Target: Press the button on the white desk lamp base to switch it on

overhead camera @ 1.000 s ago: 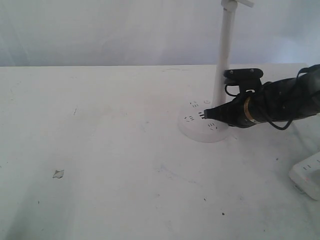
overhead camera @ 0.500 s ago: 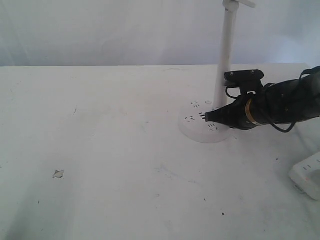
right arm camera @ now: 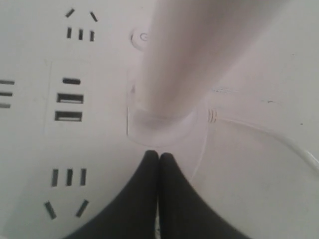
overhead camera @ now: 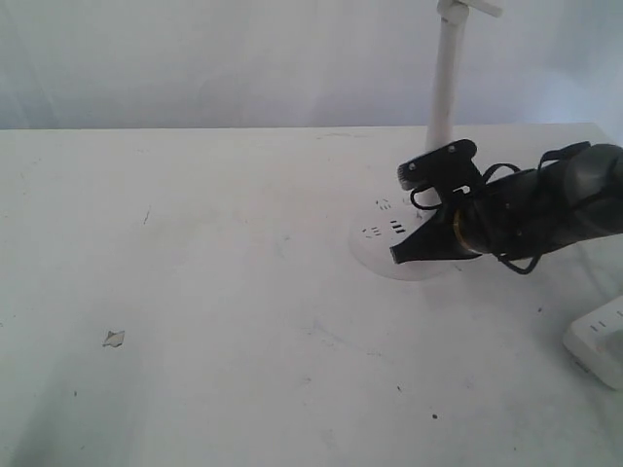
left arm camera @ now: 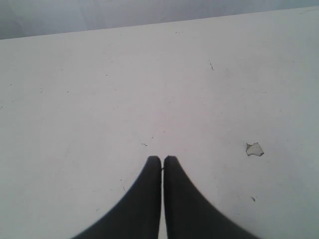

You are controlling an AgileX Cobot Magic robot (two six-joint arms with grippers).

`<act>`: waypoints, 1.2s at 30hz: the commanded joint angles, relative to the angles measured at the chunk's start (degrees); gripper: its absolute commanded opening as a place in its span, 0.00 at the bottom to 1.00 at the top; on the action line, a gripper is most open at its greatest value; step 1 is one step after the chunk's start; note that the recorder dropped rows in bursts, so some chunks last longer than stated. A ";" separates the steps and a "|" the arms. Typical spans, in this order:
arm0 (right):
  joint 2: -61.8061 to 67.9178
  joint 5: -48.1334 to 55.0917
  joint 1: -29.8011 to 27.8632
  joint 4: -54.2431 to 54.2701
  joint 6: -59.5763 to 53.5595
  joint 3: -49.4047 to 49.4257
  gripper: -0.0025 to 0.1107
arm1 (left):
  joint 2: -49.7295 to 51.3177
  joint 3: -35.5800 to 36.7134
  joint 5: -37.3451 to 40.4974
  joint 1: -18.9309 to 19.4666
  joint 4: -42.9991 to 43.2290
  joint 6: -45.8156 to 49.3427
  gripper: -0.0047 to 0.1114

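The white desk lamp base (overhead camera: 373,255) sits on the tabletop (overhead camera: 224,292) at about 3 o'clock from the middle of the exterior view. It is a flat round disc with a white pole (overhead camera: 443,92) rising from its far side.

The right hand (overhead camera: 394,258) comes in from 3 o'clock on a dark arm and slants down over the disc. Its tip lies over the disc, just short of the pole's foot, with the socket holes at roughly 12 o'clock from the tip and the pole at about 1 o'clock. The two fingers are pressed together with no gap and hold nothing. I cannot tell whether the tip touches the plastic.

In the right wrist view the closed fingertips (right arm camera: 152,160) point at the foot of the pole (right arm camera: 184,55), just short of it. The dark USB slots (right arm camera: 69,107) and socket holes lie off to one side on the base (right arm camera: 104,144). A small round ring mark (right arm camera: 141,37) shows on the disc beside the pole, well beyond the tips.

A white power strip (overhead camera: 596,342) lies at about 4 o'clock from the base, well apart from it.

The left hand (left arm camera: 162,159) hangs over bare tabletop, its fingers together and holding nothing, with a small chipped fleck (left arm camera: 254,149) nearby.
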 commanded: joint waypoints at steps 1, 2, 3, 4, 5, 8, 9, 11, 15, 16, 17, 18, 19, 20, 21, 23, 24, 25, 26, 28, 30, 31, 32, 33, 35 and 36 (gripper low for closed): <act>7.56 2.43 -0.27 14.78 -11.09 3.95 0.02 | -0.27 -0.16 -0.37 0.02 -0.43 -0.12 0.05; 7.85 2.17 -0.27 16.11 -12.12 3.95 0.02 | -0.27 -0.16 -0.37 0.02 -0.43 -0.12 0.05; 7.85 1.34 -0.27 16.88 -12.55 3.95 0.02 | -0.27 -0.16 -0.37 0.02 -0.43 -0.12 0.05; 7.85 0.21 -0.27 17.14 -12.54 3.84 0.02 | -0.27 -0.16 -0.37 0.02 -0.43 -0.12 0.05; 7.74 -1.09 -0.27 17.84 -12.54 3.84 0.02 | -0.27 -0.16 -0.37 0.02 -0.43 -0.12 0.05; 7.25 -3.87 -0.27 18.23 -12.54 3.84 0.02 | -0.27 -0.16 -0.37 0.02 -0.43 -0.12 0.05; 6.90 -4.42 -0.27 18.23 -12.54 3.84 0.02 | -0.27 -0.16 -0.37 0.02 -0.43 -0.12 0.05; 5.91 -4.95 -0.27 18.23 -12.54 3.74 0.02 | -0.27 -0.16 -0.37 0.02 -0.43 -0.12 0.05; 2.72 -5.54 -0.27 18.23 -12.54 3.27 0.02 | -0.27 -0.16 -0.37 0.02 -0.43 -0.12 0.05; 1.58 -6.16 -0.27 18.23 -12.54 3.01 0.02 | -0.27 -0.16 -0.37 0.02 -0.43 -0.12 0.05; 0.48 -7.16 -0.27 18.23 -12.54 2.88 0.02 | -0.27 -0.16 -0.37 0.02 -0.43 -0.12 0.05; -0.39 -7.63 -0.27 18.23 -12.54 2.62 0.02 | -0.27 -0.16 -0.37 0.02 -0.43 -0.12 0.05; -1.61 -8.46 -0.27 18.23 -12.54 2.35 0.02 | -0.27 -0.16 -0.37 0.02 -0.43 -0.12 0.05; -2.28 -9.01 -0.27 18.23 -12.54 2.10 0.02 | -0.27 -0.16 -0.37 0.02 -0.43 -0.12 0.05; -2.97 -9.13 -0.27 18.23 -12.43 1.87 0.02 | -0.27 -0.16 -0.37 0.02 -0.43 -0.12 0.05; -3.57 -9.15 -0.27 18.23 -12.43 1.51 0.02 | -0.27 -0.16 -0.37 0.02 -0.43 -0.12 0.05; -3.66 -9.01 -0.27 18.23 -12.43 1.37 0.02 | -0.27 -0.16 -0.37 0.02 -0.43 -0.12 0.05; -3.66 -8.61 -0.27 18.23 -12.43 1.28 0.02 | -0.27 -0.16 -0.37 0.02 -0.43 -0.12 0.05; -3.55 -8.61 -0.27 18.23 -12.43 1.28 0.02 | -0.27 -0.16 -0.37 0.02 -0.43 -0.12 0.05; -3.55 -8.85 -0.27 18.23 -12.30 1.05 0.02 | -0.27 -0.16 -0.37 0.02 -0.43 -0.12 0.05; -3.55 -8.74 -0.27 18.23 -12.30 0.44 0.02 | -0.27 -0.16 -0.37 0.02 -0.43 -0.12 0.05; -3.55 -8.74 -0.27 18.23 -12.18 -0.02 0.02 | -0.27 -0.16 -0.37 0.02 -0.43 -0.12 0.05; -3.55 -8.74 -0.27 18.46 -11.95 -0.25 0.02 | -0.27 -0.16 -0.37 0.02 -0.43 -0.12 0.05; -3.67 -9.18 -0.27 18.72 -11.95 -0.68 0.02 | -0.27 -0.16 -0.37 0.02 -0.43 -0.12 0.05; -3.87 -10.42 -0.27 19.03 -11.95 -1.36 0.02 | -0.27 -0.16 -0.37 0.02 -0.43 -0.12 0.05; -3.87 -10.82 -0.27 19.17 -11.95 -1.51 0.02 | -0.27 -0.16 -0.37 0.02 -0.43 -0.12 0.05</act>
